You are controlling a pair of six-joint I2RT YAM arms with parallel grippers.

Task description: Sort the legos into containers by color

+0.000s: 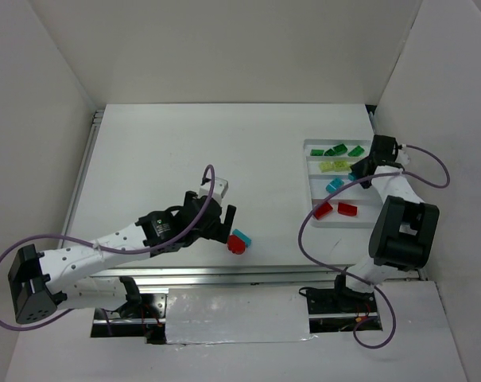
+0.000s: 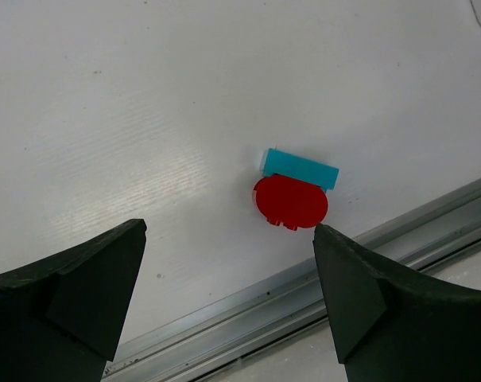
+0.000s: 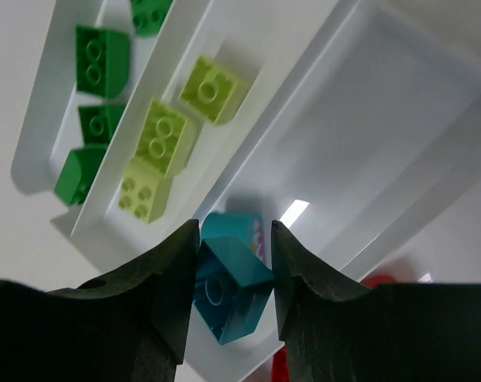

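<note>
Cyan lego point(image 3: 228, 296), tilted, one round stud

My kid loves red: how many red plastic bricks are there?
3. One red plastic brick and a second lie in the white plastic tray's compartment nearest the arms; a third sits on the table against a cyan brick. The right arm may hide others.

Shows a white table point(image 1: 184, 151) beneath the left gripper point(image 2: 230, 229), with an aluminium rail point(image 2: 288, 298) just behind the fingertips. Shows plain white walls point(image 1: 224, 48) well ahead and to both sides.
</note>
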